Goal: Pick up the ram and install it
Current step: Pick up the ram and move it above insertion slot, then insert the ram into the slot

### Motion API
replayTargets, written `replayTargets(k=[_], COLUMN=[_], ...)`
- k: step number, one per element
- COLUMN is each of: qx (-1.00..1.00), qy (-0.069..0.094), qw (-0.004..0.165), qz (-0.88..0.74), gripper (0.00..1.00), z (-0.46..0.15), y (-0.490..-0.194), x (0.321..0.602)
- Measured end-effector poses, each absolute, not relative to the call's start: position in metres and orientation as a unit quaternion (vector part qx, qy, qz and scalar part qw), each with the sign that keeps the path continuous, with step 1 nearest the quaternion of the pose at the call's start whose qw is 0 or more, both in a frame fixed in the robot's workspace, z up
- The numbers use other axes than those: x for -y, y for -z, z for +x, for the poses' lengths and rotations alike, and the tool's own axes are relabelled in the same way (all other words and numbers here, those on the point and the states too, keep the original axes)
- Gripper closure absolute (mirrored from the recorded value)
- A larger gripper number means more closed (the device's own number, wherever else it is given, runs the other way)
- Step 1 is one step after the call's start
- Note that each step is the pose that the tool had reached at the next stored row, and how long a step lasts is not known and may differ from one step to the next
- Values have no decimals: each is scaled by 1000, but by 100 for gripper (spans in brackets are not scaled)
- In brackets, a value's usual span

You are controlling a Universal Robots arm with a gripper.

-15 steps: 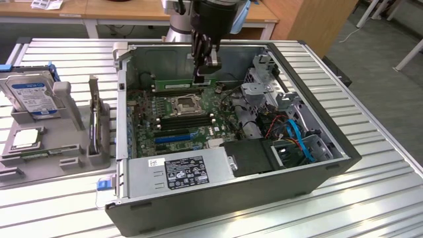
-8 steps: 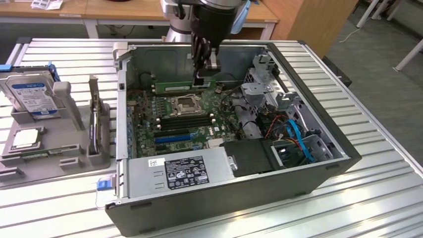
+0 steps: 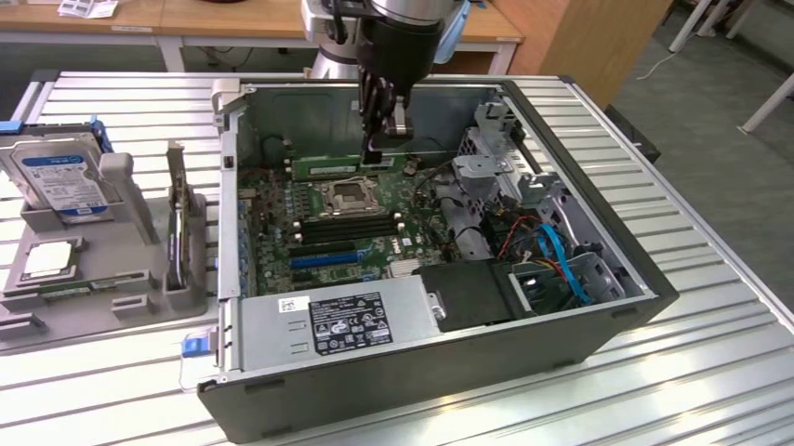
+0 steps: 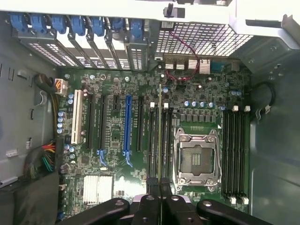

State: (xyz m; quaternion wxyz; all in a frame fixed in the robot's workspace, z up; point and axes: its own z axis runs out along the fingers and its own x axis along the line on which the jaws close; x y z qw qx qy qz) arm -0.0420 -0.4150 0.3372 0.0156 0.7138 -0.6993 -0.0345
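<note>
**Exterior view.** The hand hangs inside the open computer case, closed on the ram, low over the motherboard.

**Wrist view.** You see the ram edge-on between the fingers, along the memory slots beside the CPU socket. If the ram is tilted or off-line, pressing may jam it or strike the socket.

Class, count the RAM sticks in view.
2. One ram is held in the gripper at the memory slots; a second stick seemingly lies in the grey tray at the exterior view's left. Others may be hidden.
</note>
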Motion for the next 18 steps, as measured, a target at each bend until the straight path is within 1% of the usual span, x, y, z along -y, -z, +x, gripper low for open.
replayTargets(k=[18], qx=[699], qy=[34], qw=[15], qz=[714], gripper=[88], z=[-42], y=[-332], x=[415])
